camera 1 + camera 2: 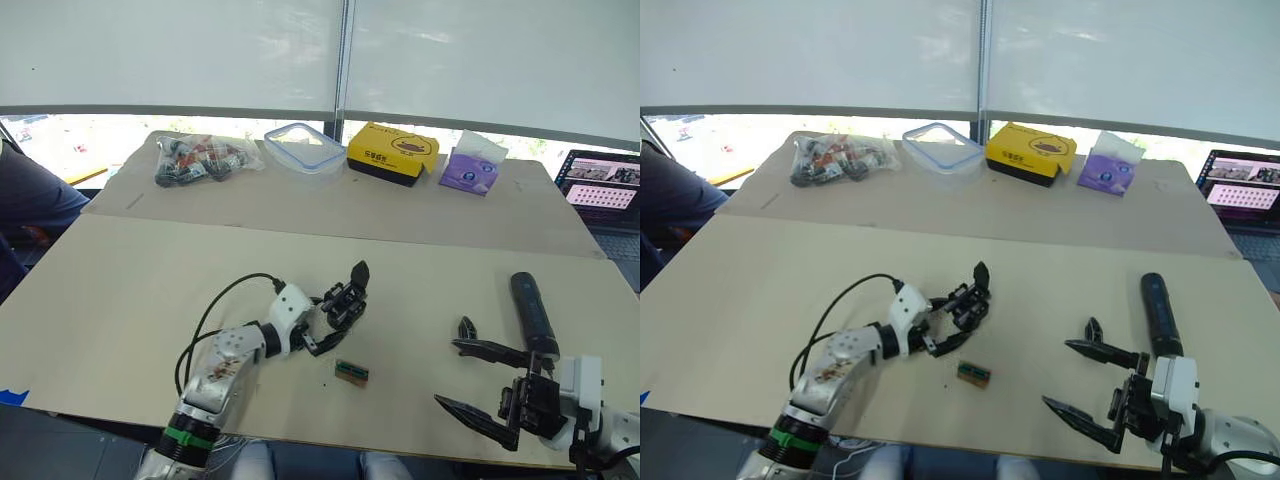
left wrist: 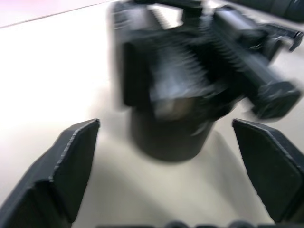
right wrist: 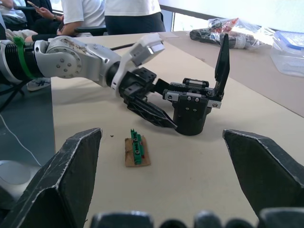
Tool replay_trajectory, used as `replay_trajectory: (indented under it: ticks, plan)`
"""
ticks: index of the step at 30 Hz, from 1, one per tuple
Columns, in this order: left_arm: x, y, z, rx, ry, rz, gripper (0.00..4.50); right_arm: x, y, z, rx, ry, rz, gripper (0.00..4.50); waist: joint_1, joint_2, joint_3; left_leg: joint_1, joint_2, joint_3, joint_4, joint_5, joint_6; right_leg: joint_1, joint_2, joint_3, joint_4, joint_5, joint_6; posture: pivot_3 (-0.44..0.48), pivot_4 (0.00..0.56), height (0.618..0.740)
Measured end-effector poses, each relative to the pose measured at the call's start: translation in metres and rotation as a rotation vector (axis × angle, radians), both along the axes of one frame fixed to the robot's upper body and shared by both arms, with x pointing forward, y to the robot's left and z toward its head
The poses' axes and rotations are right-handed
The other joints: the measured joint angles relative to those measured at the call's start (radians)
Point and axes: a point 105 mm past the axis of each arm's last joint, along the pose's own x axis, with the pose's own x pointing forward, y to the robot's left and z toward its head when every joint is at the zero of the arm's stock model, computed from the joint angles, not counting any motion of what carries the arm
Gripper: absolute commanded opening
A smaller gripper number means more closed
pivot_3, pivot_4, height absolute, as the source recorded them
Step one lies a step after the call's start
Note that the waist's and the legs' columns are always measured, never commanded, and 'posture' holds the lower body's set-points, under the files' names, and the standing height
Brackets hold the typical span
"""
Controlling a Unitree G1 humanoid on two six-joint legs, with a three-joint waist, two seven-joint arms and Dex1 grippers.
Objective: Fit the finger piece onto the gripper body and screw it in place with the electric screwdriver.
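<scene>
Step in hand, by my read: steadying the gripper body (image 1: pixel 345 300) w/ the left claw (image 1: pixel 318 322) so the finger piece can go on; no fitting or screwing done yet. Gripper body stands upright on the bench (image 1: pixel 120 290) about centre, round base down, one pointed finger sticking up. Left claw is open wide, one finger either side of the base; near finger lies right against it in the right wrist view, but a firm grip isn't clear, so touching or just beside. Right claw (image 1: pixel 478 382) hangs over the near right of the bench, spread wide, holding nothing. Finger piece (image 1: pixel 466 328) lies just beyond its far fingertip. Electric screwdriver (image 1: pixel 531 312) lies on the bench at right, just beside the right claw, running near-to-far. Small green-brown block (image 1: pixel 351 371) sits near side of the body, apart from it. Next probably: right claw lowers onto the finger piece, pinches it, carries it left to the body; needs left claw closed on the base first.
</scene>
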Motion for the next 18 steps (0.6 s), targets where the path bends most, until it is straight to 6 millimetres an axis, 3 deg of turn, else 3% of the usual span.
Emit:
replay_trajectory:
  ticks: [3,8,18]
  plan:
    - [0.006,0.013,0.001,0.027,-0.011,-0.049,4.47,0.000,0.000,0.000,0.000,-0.001,-0.002,4.50,0.002,0.000,0.000,0.000,0.000,0.000,0.000,0.000,0.000,0.000,0.000,0.000,0.000,0.000,0.000,0.000,0.150,0.740]
    - [0.025,0.017,0.009,0.070,-0.075,-0.184,4.47,0.002,0.000,0.001,0.001,-0.008,-0.005,4.50,0.005,0.000,0.000,0.000,0.000,0.000,0.000,0.000,0.000,0.000,0.000,0.000,-0.001,0.000,0.000,0.000,0.150,0.740]
    - [0.034,-0.008,0.008,0.072,-0.050,-0.490,4.47,0.005,-0.001,0.003,0.001,-0.021,-0.004,4.50,0.002,0.000,0.000,-0.001,0.000,0.000,0.000,0.003,0.005,0.001,0.000,0.000,0.000,0.000,0.000,0.000,0.150,0.740]
